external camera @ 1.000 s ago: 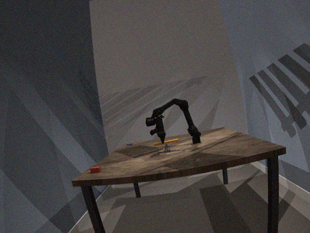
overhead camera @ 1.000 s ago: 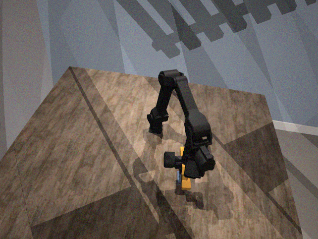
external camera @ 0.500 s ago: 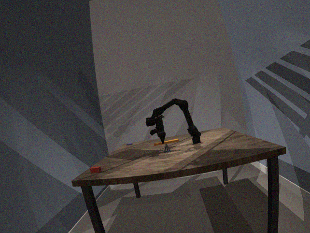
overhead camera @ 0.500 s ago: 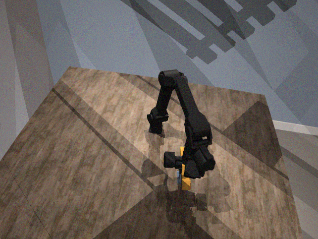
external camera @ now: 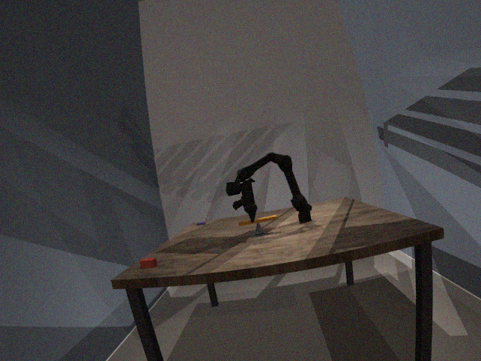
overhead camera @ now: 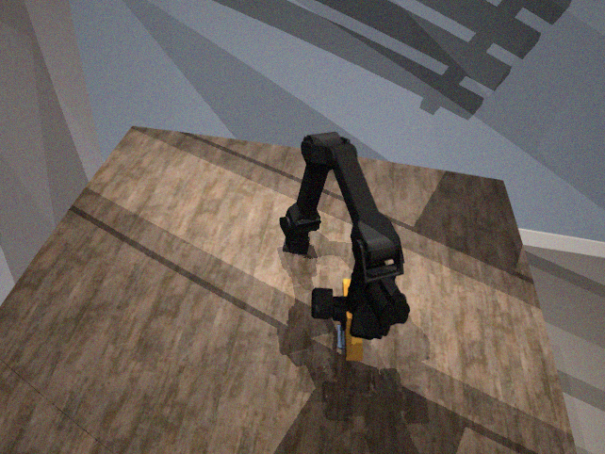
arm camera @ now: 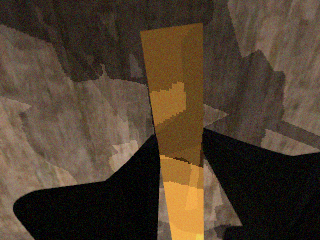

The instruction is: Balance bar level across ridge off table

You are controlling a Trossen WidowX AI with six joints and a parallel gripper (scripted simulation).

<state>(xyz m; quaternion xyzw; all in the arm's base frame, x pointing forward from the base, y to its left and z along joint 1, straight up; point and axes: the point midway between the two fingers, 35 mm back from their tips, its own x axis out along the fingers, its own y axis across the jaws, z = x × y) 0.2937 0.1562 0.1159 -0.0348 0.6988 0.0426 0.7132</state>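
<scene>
The orange bar (overhead camera: 353, 348) (external camera: 268, 219) (arm camera: 172, 60) is held clear of the table. In the exterior view it lies across the top of the small blue-grey ridge (overhead camera: 340, 335) (external camera: 258, 231); whether they touch I cannot tell. It looks roughly level, slanting slightly in that view. My gripper (external camera: 252, 221) (arm camera: 178, 136) points down and is shut on the bar, one dark finger on each side of it. In the top view the arm hides the fingertips and the middle of the bar. The ridge does not show clearly in the wrist view.
A red block (external camera: 147, 263) lies near a corner of the wooden table (overhead camera: 195, 313) (external camera: 310, 243). A small blue-purple object (external camera: 200, 223) lies at the table's far edge. The arm's base stands on the table beyond the bar in the top view. Shadows cross the table.
</scene>
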